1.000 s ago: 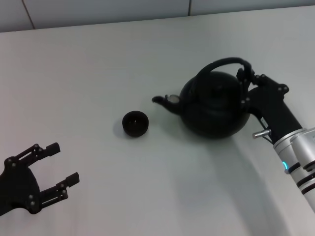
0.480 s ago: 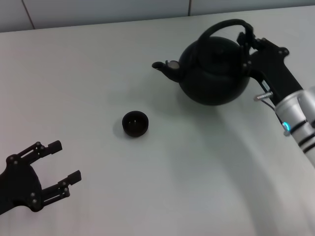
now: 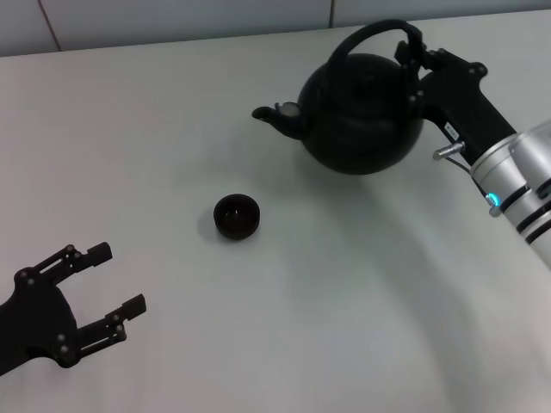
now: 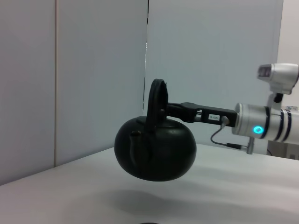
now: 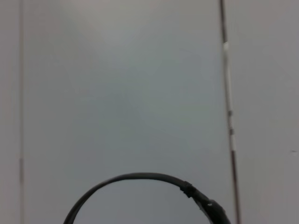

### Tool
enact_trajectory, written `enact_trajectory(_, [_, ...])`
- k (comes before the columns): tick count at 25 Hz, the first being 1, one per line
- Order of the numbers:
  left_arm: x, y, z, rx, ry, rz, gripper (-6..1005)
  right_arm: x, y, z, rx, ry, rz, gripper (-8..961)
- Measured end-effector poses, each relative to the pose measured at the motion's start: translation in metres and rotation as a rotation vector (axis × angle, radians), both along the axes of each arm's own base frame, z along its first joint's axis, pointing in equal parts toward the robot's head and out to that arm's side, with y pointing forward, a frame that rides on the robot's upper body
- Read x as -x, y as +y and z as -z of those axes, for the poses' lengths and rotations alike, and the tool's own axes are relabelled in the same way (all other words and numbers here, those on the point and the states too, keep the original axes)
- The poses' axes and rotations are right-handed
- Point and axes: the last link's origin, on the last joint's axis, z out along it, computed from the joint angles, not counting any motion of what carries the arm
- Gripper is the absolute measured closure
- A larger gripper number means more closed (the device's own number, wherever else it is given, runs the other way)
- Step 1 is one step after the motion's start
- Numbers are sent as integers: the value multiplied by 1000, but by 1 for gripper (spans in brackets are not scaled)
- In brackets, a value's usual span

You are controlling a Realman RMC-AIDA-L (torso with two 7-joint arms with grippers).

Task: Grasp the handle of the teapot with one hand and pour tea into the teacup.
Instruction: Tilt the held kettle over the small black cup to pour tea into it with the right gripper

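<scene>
The black teapot (image 3: 360, 112) hangs in the air above the white table, spout pointing left toward the cup side. My right gripper (image 3: 411, 53) is shut on the right end of its arched handle (image 3: 372, 34). In the left wrist view the teapot (image 4: 156, 148) floats clear of the table, held by the right arm (image 4: 261, 127). The handle's arc (image 5: 135, 179) shows in the right wrist view. The small black teacup (image 3: 236, 216) stands on the table, below and left of the spout. My left gripper (image 3: 108, 280) is open and empty at the near left.
The white table (image 3: 327, 301) spreads all around the cup. A pale panelled wall (image 3: 172, 17) runs along the table's far edge.
The right gripper has lifted the teapot off the table and carried it up and a little to the left. The left arm has barely moved.
</scene>
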Motion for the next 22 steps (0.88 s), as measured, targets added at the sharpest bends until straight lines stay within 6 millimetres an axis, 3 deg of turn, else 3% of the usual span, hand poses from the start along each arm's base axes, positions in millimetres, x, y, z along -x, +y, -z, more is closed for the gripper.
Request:
enact_trajectory(7, [-1,1,1,1,-3,4,201,10,35,-17,196,-58,-90,863])
enact_trajectory(12, [-2,1,1,-1,-5,6,201,20,44,-17,298,-142,-157,864])
enact_trajectory(22, [-3,0,4,-11,-15,12,200,23,48,-19,311,-219,-190,864])
